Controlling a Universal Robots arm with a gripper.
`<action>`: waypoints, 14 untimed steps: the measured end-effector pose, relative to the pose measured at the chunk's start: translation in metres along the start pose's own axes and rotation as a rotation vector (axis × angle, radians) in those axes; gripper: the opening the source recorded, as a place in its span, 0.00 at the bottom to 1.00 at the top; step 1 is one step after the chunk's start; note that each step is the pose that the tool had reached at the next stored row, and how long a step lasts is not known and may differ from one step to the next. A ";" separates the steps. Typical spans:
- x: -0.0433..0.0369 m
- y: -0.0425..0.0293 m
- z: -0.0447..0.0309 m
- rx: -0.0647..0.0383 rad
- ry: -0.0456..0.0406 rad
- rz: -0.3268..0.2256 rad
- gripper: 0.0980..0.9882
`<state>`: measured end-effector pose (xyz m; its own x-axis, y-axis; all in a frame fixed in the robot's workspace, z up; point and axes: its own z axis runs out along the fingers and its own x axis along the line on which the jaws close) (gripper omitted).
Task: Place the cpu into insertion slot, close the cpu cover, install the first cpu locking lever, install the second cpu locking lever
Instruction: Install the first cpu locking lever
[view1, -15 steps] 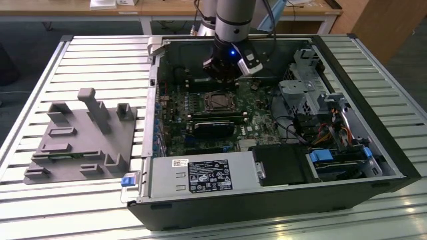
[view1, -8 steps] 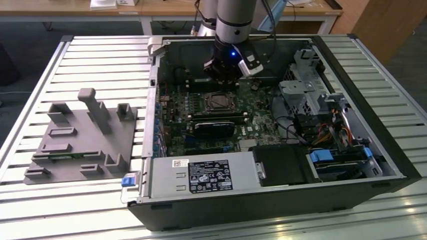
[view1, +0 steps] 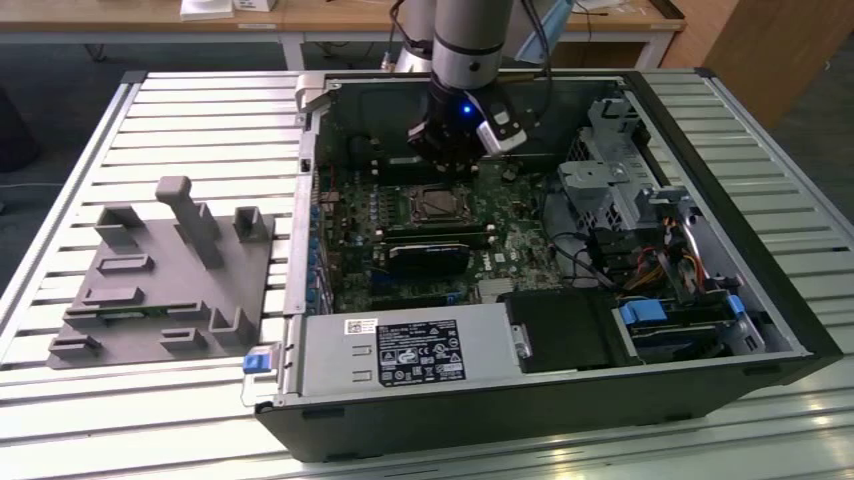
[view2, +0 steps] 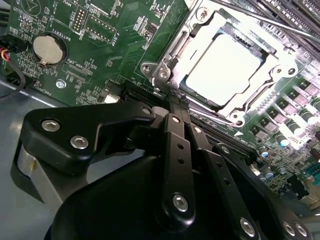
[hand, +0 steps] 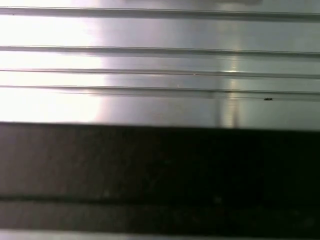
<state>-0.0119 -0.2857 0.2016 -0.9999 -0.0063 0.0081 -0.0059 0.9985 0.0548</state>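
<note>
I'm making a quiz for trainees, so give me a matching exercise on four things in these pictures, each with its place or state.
Things:
1. cpu
2. cpu cover
3. coin battery
4. grey power-supply box

Places or states:
A. round and silver, in a holder on the green board
B. lying in the insertion slot, pale metal top up
C. at the case's near edge in the exterior view, labelled on top
D. silver frame down around the chip

Pairs: 1-B, 2-D, 3-A, 4-C

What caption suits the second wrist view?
End effector poised beside the insertion slot, cpu seated, cpu cover closed over it.
</note>
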 end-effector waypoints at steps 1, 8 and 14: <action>0.0000 0.0001 0.0004 0.002 0.0000 0.000 0.01; -0.0001 0.0005 0.0023 0.020 0.0003 0.000 0.01; -0.0002 0.0011 0.0040 0.031 0.0003 0.000 0.01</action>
<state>-0.0117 -0.2844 0.1976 -0.9999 -0.0062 0.0085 -0.0060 0.9997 0.0239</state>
